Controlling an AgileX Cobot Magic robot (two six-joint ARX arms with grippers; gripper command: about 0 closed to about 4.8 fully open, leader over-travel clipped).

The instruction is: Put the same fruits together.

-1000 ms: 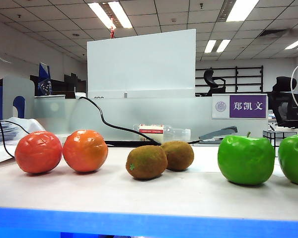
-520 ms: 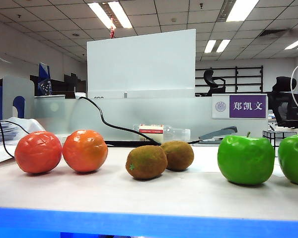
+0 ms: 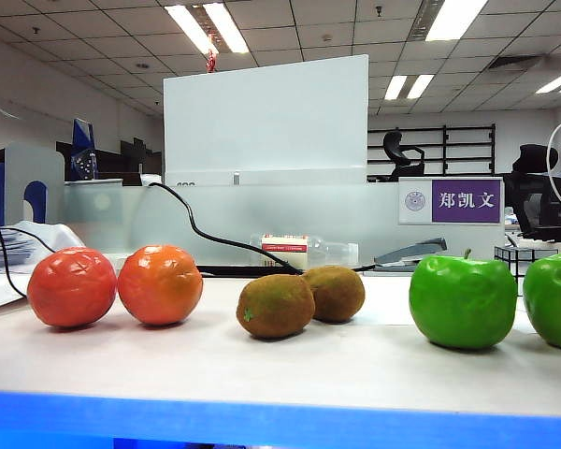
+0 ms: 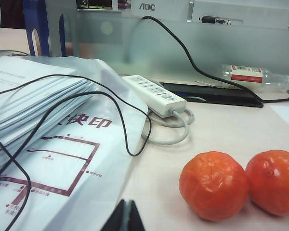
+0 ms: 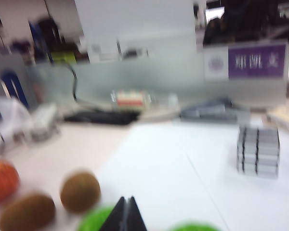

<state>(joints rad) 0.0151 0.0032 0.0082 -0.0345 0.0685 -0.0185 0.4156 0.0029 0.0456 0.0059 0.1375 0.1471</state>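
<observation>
both hands were closed and empty: left hand (image 4: pixel 125 216) near the oranges (image 4: pixel 213 185), right hand (image 5: pixel 125 214) above the green apples. fruits lay paired; a careless sweep could roll the apples (image 3: pixel 463 301) off the surface (image 3: pixel 290 369).

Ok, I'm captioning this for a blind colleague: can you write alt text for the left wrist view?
Two glossy oranges sit touching on a pale table, just beyond the left gripper, whose dark fingertips are shut and hold nothing. Beside them lies a stack of papers in a clear bag crossed by a thin black cable, with a white power strip and a plastic bottle lying farther back.
</observation>
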